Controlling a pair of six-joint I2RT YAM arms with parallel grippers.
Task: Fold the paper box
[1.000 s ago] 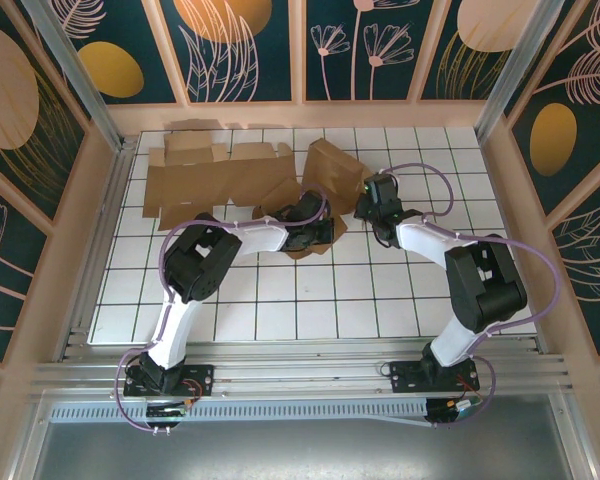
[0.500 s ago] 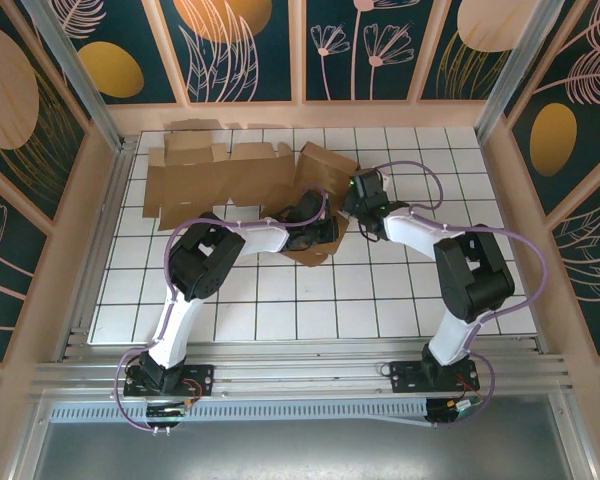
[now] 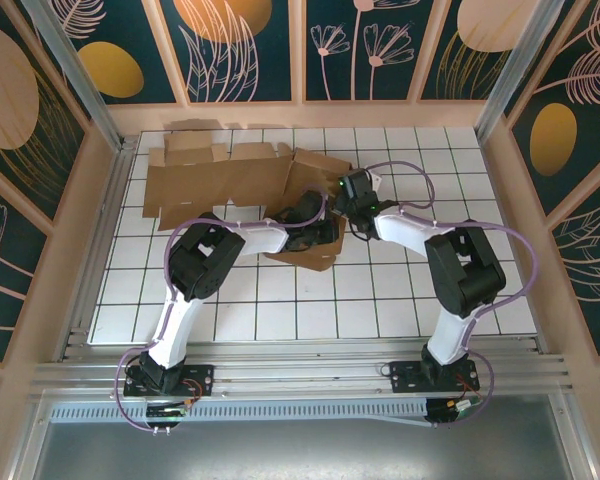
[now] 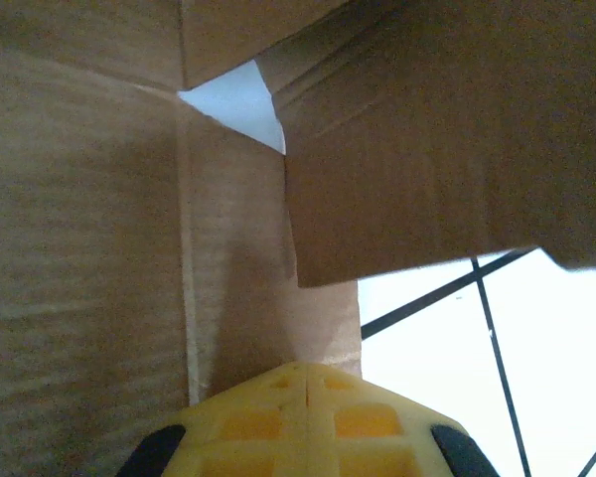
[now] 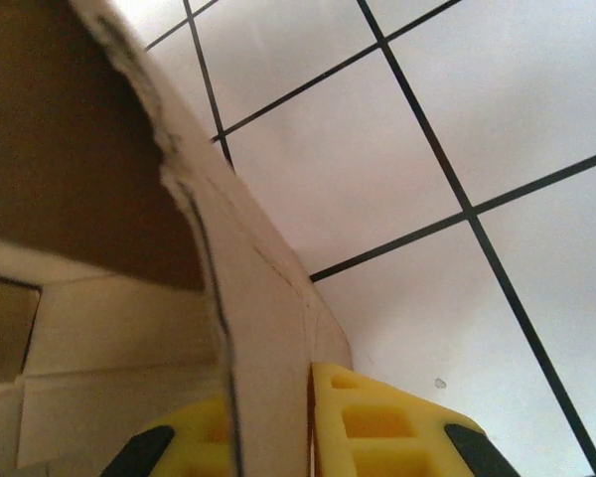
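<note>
Folding the flap point(image 3: 315, 172) of the paper box point(image 3: 220, 185) toward 9 o'clock.
Your right fingers point(image 5: 377, 427) pinch it; closed left fingers point(image 4: 278, 422) seem to anchor the rest.

The white gridded table point(image 3: 380, 300) is taking up the middle, with black lines running across it. Dark teal wall panels point(image 3: 250, 50) with orange circles and pale leaf drawings are boxing it in at 9, 12 and 3 o'clock. Silver corner posts point(image 3: 76, 75) are leaning in at 11 and 1. Aluminium rails point(image 3: 300, 375) and a grey slotted strip point(image 3: 300, 410) are running along 6 o'clock.
</note>
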